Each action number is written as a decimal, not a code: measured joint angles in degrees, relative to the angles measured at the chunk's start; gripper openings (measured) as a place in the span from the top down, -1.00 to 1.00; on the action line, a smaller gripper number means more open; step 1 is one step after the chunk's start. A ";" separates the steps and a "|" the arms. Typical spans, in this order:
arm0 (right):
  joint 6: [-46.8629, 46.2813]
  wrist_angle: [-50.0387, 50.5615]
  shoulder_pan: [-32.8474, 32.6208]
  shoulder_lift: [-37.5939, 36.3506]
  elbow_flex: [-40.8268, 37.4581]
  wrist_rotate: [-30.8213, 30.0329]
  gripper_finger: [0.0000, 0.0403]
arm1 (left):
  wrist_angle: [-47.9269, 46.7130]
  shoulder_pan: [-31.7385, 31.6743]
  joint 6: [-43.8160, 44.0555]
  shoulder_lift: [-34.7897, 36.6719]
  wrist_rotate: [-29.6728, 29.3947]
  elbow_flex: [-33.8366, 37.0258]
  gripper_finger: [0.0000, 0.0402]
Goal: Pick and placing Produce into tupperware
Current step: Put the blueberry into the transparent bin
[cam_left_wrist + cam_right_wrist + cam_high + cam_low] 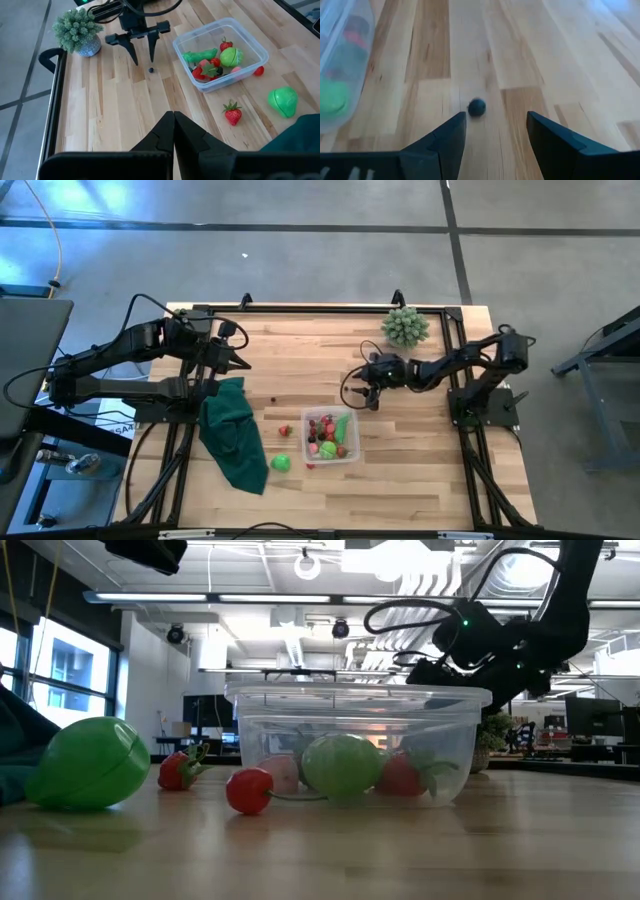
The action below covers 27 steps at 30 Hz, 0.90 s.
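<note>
The left gripper is clenched empty over the dark green cloth. The tupperware holds produce. A small dark berry lies just ahead of the released right gripper, whose arm reaches low.

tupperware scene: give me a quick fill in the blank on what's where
1. The right gripper hangs with open fingers over a small dark ____ on the wood.
2. The strawberry lies ____ the tupperware.
3. The left gripper is ____.
4. The big green fruit lies beside the dark green ____.

Missing words: ball; outside; shut; cloth
</note>
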<state>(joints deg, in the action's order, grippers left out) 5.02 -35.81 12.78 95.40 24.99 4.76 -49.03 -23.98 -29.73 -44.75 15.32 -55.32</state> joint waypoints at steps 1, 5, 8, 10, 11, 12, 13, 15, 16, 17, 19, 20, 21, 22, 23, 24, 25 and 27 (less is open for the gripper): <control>0.00 -1.27 0.00 0.78 0.00 0.04 0.00 | 0.01 -0.01 -0.01 0.00 0.01 0.00 1.00; -0.19 -4.91 -0.04 2.91 0.00 1.36 0.00 | 0.00 0.01 0.01 0.00 0.01 0.00 1.00; -1.39 -5.81 -0.04 3.91 0.02 2.42 0.00 | 0.02 0.00 -0.01 0.00 0.00 0.02 1.00; -1.53 -6.47 -0.06 4.53 0.10 2.85 0.00 | 0.01 0.01 -0.01 0.00 0.00 0.01 1.00; -1.52 -6.54 -0.07 4.94 0.42 2.97 0.00 | 0.00 0.01 -0.01 0.00 0.01 0.00 1.00; -1.39 -6.54 -0.07 5.37 0.89 3.21 0.00 | -0.01 0.01 -0.01 0.00 -0.01 0.02 1.00; -1.13 -6.54 -0.07 5.81 1.35 3.54 0.00 | 0.02 0.01 0.01 0.00 0.01 -0.01 1.00; -0.49 -6.51 -0.07 7.21 2.58 4.27 0.00 | 0.01 0.01 0.00 0.00 0.00 0.01 1.00; -0.25 -6.14 -0.07 7.73 3.14 4.36 0.00 | 0.00 0.01 0.01 0.00 0.01 -0.01 1.00; -0.14 -5.70 -0.07 8.26 3.76 4.37 0.00 | 0.01 0.01 0.01 0.00 0.00 -0.01 1.00; -0.26 -5.32 -0.07 9.13 4.46 4.41 0.00 | 0.01 0.00 0.01 0.00 -0.01 0.01 1.00; -0.38 -5.23 -0.07 9.43 4.52 4.49 0.00 | 0.01 0.01 0.00 0.00 0.01 0.00 1.00; -0.65 -5.23 -0.07 9.68 4.57 4.52 0.00 | 0.01 -0.01 0.00 0.00 0.01 0.00 1.00; -0.96 -5.17 -0.07 9.70 4.60 4.52 0.00 | 0.01 0.00 -0.01 0.00 0.01 0.02 1.00; -1.08 -5.01 -0.07 9.70 4.63 4.50 0.00 | -0.01 0.01 -0.01 0.00 0.01 0.00 1.00; -1.08 -4.76 -0.07 9.69 4.64 4.44 0.00 | -0.01 0.01 -0.01 0.00 0.00 0.01 1.00; -1.19 -4.50 -0.07 9.65 4.68 4.39 0.00 | 0.02 0.01 0.01 0.00 0.01 -0.01 1.00; -1.49 -4.00 -0.07 9.61 4.74 4.28 0.00 | 0.01 0.01 0.01 0.00 0.00 0.01 1.00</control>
<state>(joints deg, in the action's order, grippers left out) 3.53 -39.81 12.71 105.01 29.74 9.04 -49.02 -23.97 -29.72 -44.75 15.33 -55.31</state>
